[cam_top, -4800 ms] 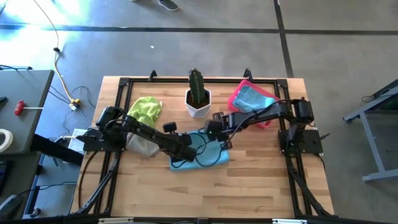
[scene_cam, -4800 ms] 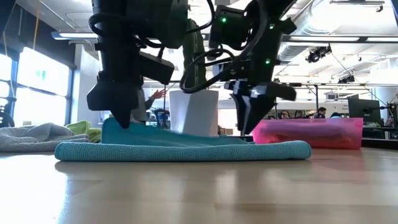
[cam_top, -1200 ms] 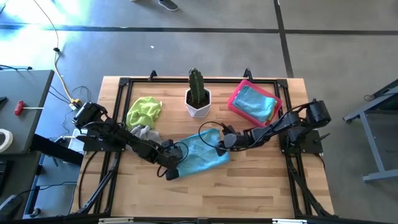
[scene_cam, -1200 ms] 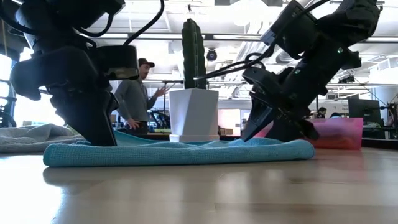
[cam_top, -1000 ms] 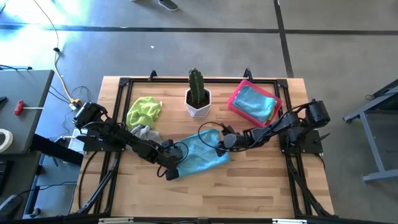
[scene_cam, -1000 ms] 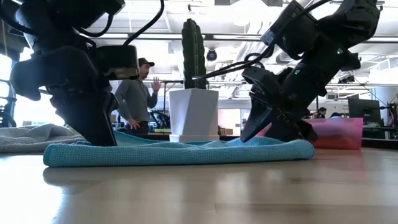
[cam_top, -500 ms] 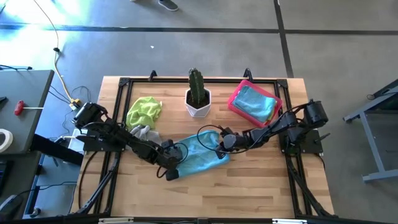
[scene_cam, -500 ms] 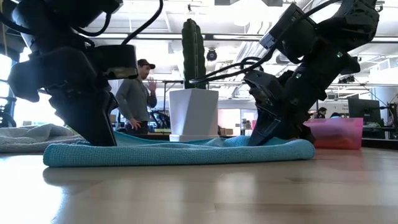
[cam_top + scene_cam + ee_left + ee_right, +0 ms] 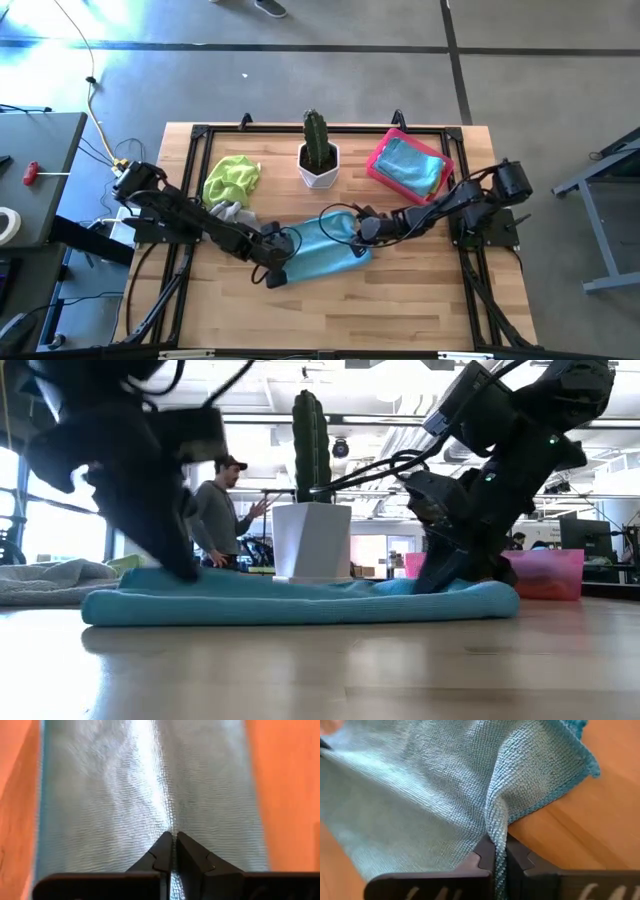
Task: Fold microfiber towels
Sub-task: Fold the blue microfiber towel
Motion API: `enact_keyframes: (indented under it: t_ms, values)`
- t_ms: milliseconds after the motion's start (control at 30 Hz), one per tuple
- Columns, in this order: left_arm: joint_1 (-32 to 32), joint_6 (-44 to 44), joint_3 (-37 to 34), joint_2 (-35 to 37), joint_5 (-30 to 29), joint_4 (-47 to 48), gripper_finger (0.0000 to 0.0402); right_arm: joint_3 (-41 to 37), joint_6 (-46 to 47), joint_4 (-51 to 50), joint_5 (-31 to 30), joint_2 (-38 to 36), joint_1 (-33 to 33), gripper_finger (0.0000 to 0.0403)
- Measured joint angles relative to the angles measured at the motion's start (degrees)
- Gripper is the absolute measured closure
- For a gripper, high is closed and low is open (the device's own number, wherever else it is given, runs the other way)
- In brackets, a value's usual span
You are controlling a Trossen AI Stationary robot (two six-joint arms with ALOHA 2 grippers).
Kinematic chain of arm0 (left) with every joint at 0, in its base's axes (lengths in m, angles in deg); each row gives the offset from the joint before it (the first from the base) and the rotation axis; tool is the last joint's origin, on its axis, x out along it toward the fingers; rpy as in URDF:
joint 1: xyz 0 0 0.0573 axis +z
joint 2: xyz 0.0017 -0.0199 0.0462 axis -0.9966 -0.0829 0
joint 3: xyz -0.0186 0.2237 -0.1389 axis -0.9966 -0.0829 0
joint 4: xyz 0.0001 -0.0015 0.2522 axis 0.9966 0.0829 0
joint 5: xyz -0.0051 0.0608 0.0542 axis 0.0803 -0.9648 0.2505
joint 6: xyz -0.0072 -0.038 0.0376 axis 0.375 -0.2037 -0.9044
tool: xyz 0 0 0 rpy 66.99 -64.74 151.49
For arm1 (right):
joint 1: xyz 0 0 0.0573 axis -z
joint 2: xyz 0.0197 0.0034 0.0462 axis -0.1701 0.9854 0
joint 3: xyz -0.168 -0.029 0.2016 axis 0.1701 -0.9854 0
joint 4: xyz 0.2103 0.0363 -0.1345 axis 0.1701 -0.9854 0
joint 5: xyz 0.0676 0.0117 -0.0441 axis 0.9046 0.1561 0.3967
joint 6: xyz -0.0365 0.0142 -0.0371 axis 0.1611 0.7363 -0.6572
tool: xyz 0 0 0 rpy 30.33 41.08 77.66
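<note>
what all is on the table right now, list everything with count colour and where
light blue towel: 1, table middle, pinched at both ends
folded blue towel: 1, in the tray
pink tray: 1, far right
lime green towel: 1, bunched, far left
grey towel: 1, beside the green one
cactus: 1, green, in a white pot, far middle
person: 1, grey top, in the room behind
left gripper: shut on the light blue towel
right gripper: shut on the light blue towel

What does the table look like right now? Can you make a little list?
towel being folded: light blue towel, flat mid-table
left gripper: fingers shut on the light blue towel's near-left end
right gripper: fingers shut on its right edge
pink tray: back right, blue cloth inside
cactus pot: back middle
green towel: crumpled, back left
</note>
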Motion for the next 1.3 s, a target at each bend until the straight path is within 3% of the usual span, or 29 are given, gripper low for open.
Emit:
enact_keyframes:
  t_ms: [233, 433, 700, 867, 1067, 1200, 1300]
  values:
    - [1.33, -3.14, 1.43, 0.81, -0.13, 3.58, 0.0369, -0.19, -1.34, -6.24, 0.18, -3.35, -0.03, 0.0402]
    - [3.00, -3.20, 1.43, 0.83, -0.02, 9.59, 0.0319, -0.01, -1.38, -10.51, -0.16, -3.89, 0.02, 0.0402]
    - [5.47, 1.33, 1.43, 0.86, -5.71, 20.80, 0.0256, 0.06, -3.25, -15.68, -1.12, -5.67, 0.20, 0.0403]
    - [6.12, 7.56, 1.43, 0.92, -4.93, 21.45, 0.0251, 4.59, -4.10, -34.25, -3.25, -7.89, 1.25, 0.0403]
    - [5.37, 12.98, 1.43, 0.92, -5.20, 20.92, 0.0260, 16.50, -5.54, -59.68, -4.83, -8.12, 2.04, 0.0403]
    - [4.23, 16.46, 1.43, 0.92, -6.15, 19.66, 0.0265, 24.17, -4.27, -68.87, -5.68, -8.12, 2.02, 0.0403]
    - [3.36, 18.25, 1.43, 0.92, -7.61, 17.00, 0.0266, 27.97, -2.51, -69.78, -6.07, -7.98, 1.43, 0.0403]
